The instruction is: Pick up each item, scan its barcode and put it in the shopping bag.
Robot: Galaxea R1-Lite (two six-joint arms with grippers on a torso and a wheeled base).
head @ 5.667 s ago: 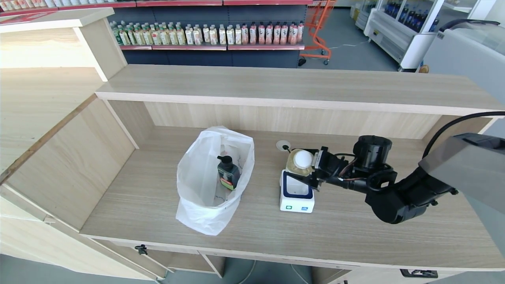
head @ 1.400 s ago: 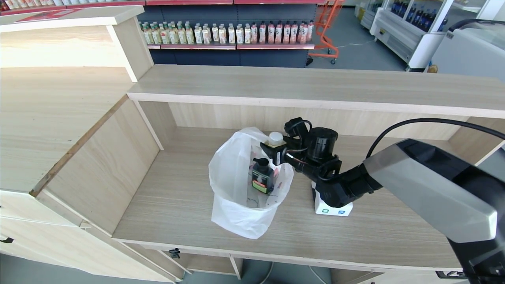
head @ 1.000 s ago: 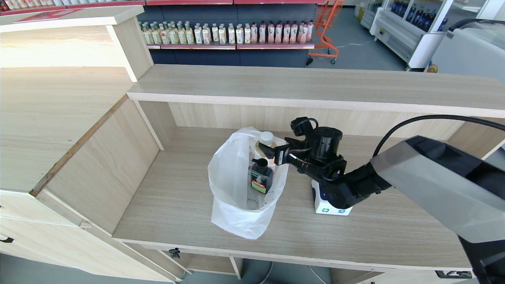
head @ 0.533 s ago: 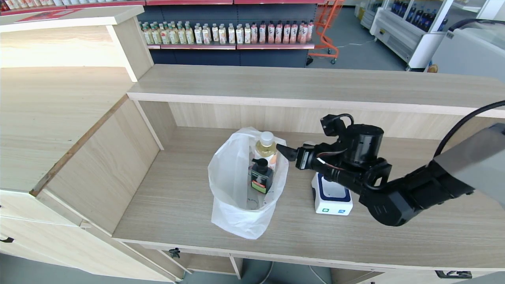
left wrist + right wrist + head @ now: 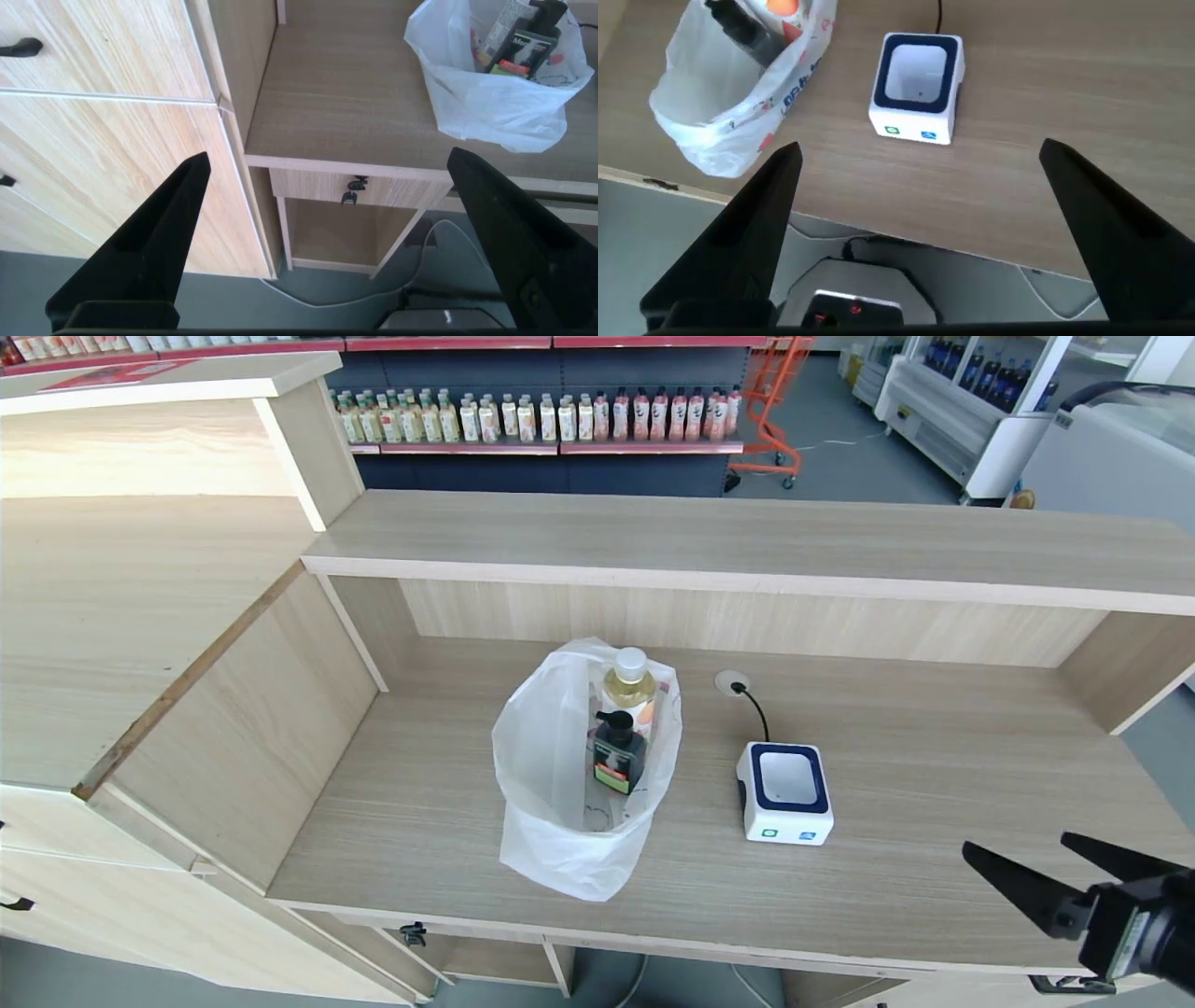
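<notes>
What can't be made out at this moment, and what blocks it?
Head view: the lower part of the white-capped bottle is hidden by the pump bottle.
Their barcodes: too small to tell.
Right wrist view: that bag's contents are cut off by the picture's edge.
Head view: the marks on the scanner are too small to read.

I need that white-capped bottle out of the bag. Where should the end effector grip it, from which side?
Likely the neck under the cap of the white-capped bottle, from above. It stands upright in the shopping bag, cap near the rim; bag walls and the dark pump bottle crowd its sides.
</notes>
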